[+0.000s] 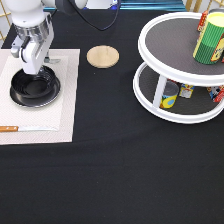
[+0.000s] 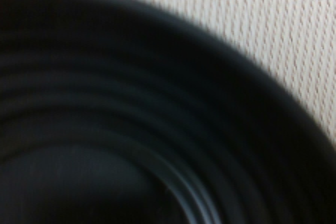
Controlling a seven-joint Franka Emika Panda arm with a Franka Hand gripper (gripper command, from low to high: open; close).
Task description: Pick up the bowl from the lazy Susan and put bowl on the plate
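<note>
The glossy black bowl [image 1: 35, 89] sits low on the white placemat [image 1: 60, 110] at the exterior view's left, off the lazy Susan [image 1: 165, 107]. My gripper [image 1: 31, 71] stands over the bowl's far rim and is opening at that rim. The wrist view is filled by the bowl's ribbed inner wall [image 2: 135, 135], with placemat weave [image 2: 285, 55] beside it. The silver plate is hidden; I cannot tell whether it lies under the bowl. The lazy Susan stands at the exterior view's right.
A round wooden coaster [image 1: 103, 56] lies between the placemat and the lazy Susan. A knife with a wooden handle [image 1: 22, 128] lies on the placemat's near part. Cans stand on both tiers of the lazy Susan, a tall green and yellow one [image 1: 209, 37] on top.
</note>
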